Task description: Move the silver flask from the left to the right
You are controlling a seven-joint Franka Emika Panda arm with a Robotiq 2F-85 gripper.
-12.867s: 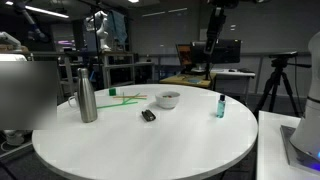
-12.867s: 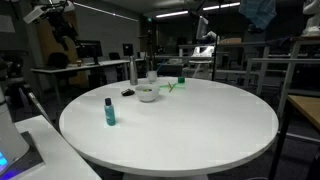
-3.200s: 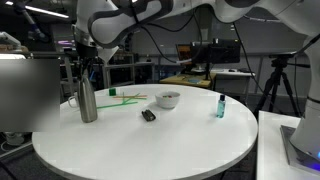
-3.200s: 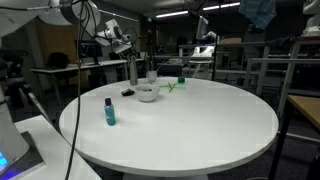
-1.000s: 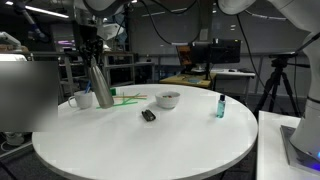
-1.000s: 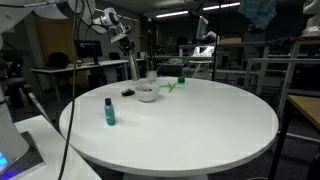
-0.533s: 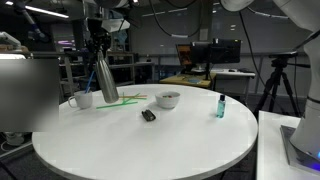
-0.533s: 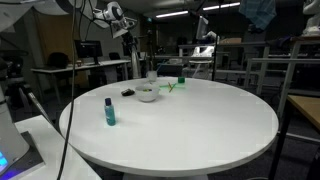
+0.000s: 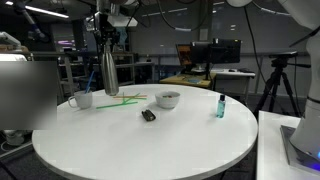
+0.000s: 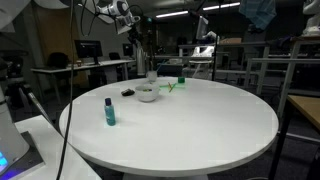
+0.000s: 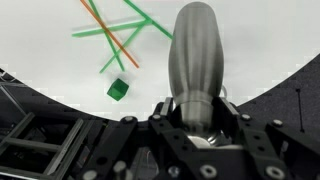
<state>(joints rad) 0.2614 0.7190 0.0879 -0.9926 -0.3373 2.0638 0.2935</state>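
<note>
Firmly clenched fingers on the neck of the tall slim brushed-silver flask; hanging straight below them, long axis near upright, clear of the round white table, near the white mug.

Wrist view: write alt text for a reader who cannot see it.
The end effector grips a silver flask near its neck, seen against a white table. Green and orange sticks and a small green cube lie on the table at upper left.

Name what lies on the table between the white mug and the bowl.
Thin green sticks lie there, between the white mug and the bowl; an exterior view shows it.
</note>
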